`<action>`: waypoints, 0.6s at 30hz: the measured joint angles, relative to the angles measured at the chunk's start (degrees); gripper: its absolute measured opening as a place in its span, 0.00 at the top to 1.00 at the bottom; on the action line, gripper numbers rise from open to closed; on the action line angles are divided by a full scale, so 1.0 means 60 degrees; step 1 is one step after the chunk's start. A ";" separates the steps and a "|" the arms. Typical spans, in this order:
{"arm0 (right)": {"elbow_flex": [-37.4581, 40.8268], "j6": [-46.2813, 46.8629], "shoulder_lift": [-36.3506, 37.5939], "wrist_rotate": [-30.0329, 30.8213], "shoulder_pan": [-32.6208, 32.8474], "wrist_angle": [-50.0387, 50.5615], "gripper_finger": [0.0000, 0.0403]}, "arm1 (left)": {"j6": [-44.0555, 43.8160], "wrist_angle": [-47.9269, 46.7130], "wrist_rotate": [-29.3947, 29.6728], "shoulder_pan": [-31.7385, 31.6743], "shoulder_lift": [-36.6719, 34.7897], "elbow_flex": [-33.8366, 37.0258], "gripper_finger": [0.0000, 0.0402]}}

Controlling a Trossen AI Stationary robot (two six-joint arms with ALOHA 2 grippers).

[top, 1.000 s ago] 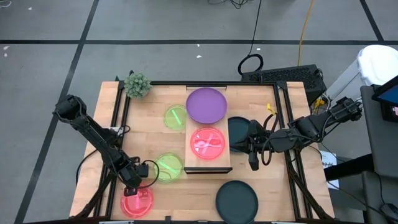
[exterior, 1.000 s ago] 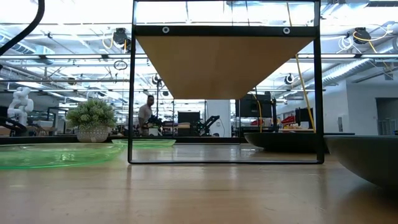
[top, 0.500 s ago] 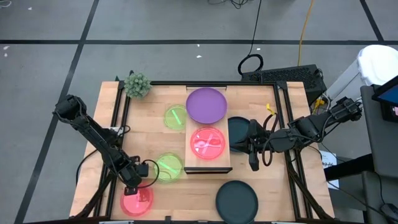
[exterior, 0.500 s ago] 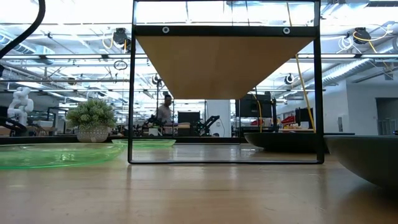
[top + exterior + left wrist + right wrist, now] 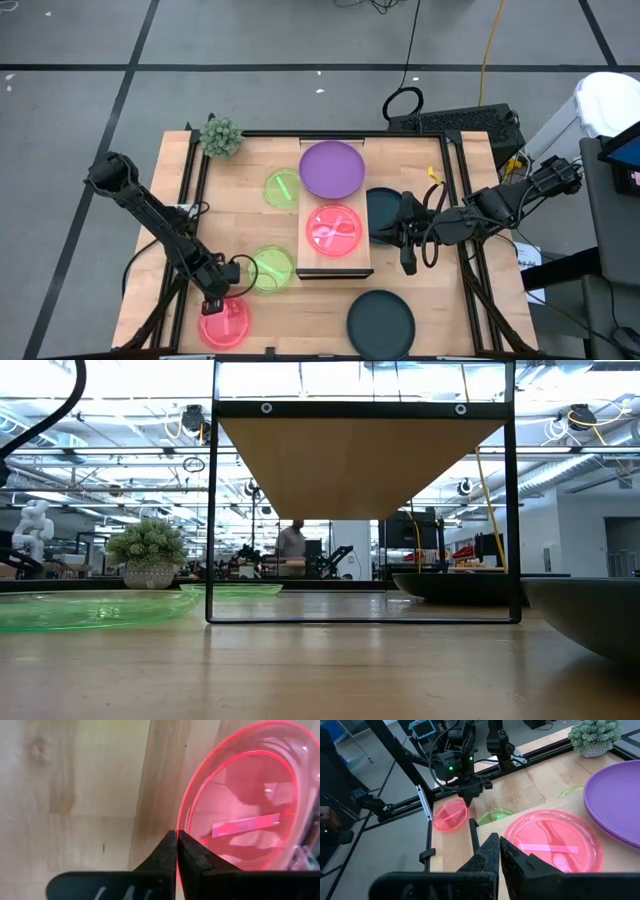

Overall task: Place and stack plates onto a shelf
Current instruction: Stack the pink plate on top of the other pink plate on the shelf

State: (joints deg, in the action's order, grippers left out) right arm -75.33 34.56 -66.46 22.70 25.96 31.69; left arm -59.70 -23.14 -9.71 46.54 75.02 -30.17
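Wooden table [image 5: 430, 300]: two green plates, pink plate, two teal plates, plant, shelf [image 5: 310, 268] bearing purple, pink plates.

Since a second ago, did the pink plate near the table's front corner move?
Yes, slightly. In the high view the pink plate sits a little closer to the green plate than before. The left tool has shut on its rim.

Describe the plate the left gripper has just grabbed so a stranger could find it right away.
Start at the wooden table and go to its near left corner, beside the left arm. There a translucent pink plate lies on the tabletop, its rim pinched by the left gripper. The other pink plate sits up on the raised shelf.
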 joint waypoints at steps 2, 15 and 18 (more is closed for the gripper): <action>0.0000 -0.0045 0.0000 0.0000 0.0000 0.0008 1.00 | -0.0201 -0.0023 -0.0100 -0.0041 -0.0128 -0.0025 0.99; 0.0000 -0.0164 0.0000 -0.0007 0.0000 0.0257 1.00 | -0.1177 -0.0156 -0.0052 -0.0471 -0.1784 -0.0534 0.99; 0.0000 -0.0167 0.0000 -0.0007 0.0000 0.0261 1.00 | -0.1333 -0.0097 0.0215 -0.0601 -0.2279 -0.0688 0.99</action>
State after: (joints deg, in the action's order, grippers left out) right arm -75.33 33.56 -66.46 22.65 25.96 33.26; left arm -67.70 -23.72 -8.42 42.94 61.35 -34.30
